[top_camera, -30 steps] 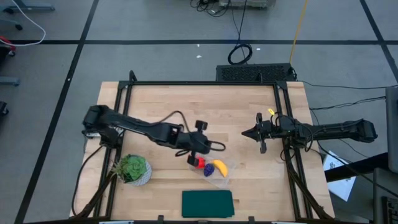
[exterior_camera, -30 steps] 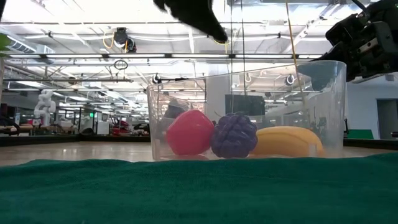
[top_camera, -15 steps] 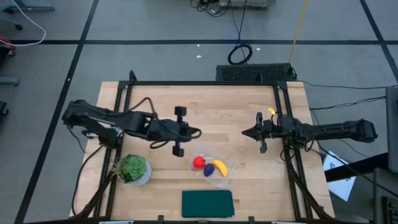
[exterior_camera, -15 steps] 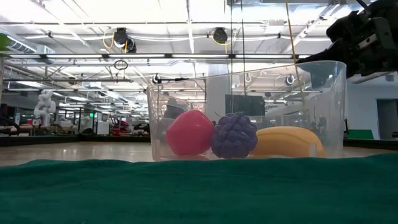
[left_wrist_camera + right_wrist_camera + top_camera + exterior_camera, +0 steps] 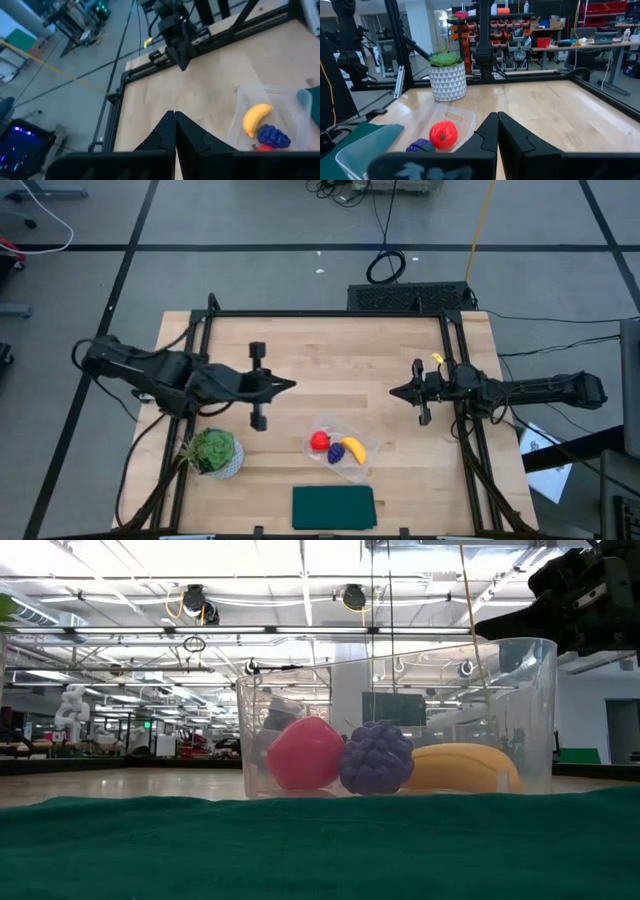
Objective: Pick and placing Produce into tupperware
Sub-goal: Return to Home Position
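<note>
All 3 pcs, apple (image 5: 319,442), banana (image 5: 354,449) & grapes (image 5: 336,452), sit in the clear tub (image 5: 440,700) just beside the green mat (image 5: 333,507), so w/ left gripper (image 5: 288,385) & right gripper (image 5: 393,392) both empty, fingers pressed together, best to bring the left arm home high & level, clear of the plant (image 5: 212,452).

**Robotics laboratory in an open industrial hall.** A wooden desk (image 5: 330,350) stands inside a black metal frame (image 5: 320,313). It is flanked by two dark robot arms, whose left hand (image 5: 288,385) and right hand (image 5: 395,393) hover over the boards. The grey floor (image 5: 250,220) is marked with black tape lines and strewn with cables (image 5: 386,266) (one coiled just behind the desk). Beyond the desk are shelving with red parts bins (image 5: 520,30), a work bench (image 5: 590,46) bearing screens, and exposed ceiling trusses (image 5: 300,630) with strip lights.
</note>
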